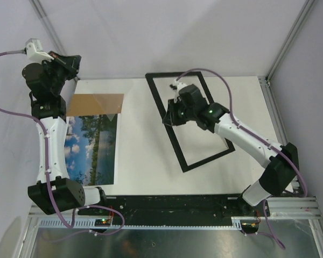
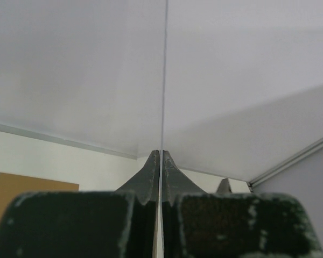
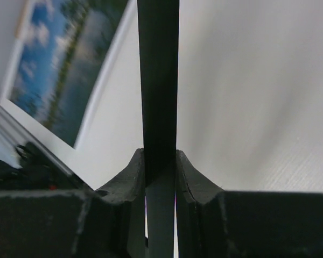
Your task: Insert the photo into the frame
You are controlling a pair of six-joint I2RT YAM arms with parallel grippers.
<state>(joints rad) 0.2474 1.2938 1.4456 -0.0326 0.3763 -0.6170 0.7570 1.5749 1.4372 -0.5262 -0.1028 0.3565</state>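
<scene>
Clamping the frame [image 1: 207, 158] by its black rail at centre-right, the right pincer [image 3: 160, 161] could twist it askew, while the left pincer [image 2: 160, 161], clenched on a thin clear sheet [image 2: 164, 80] upper left, may drop it onto the photo [image 1: 94, 145] lying lower left.

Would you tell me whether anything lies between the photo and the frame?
Nothing visible lies on the table between the photo and the frame. The board sits at the photo's far end, off that path. The left gripper holds a thin sheet aloft; the right gripper clamps the frame's rail.
</scene>
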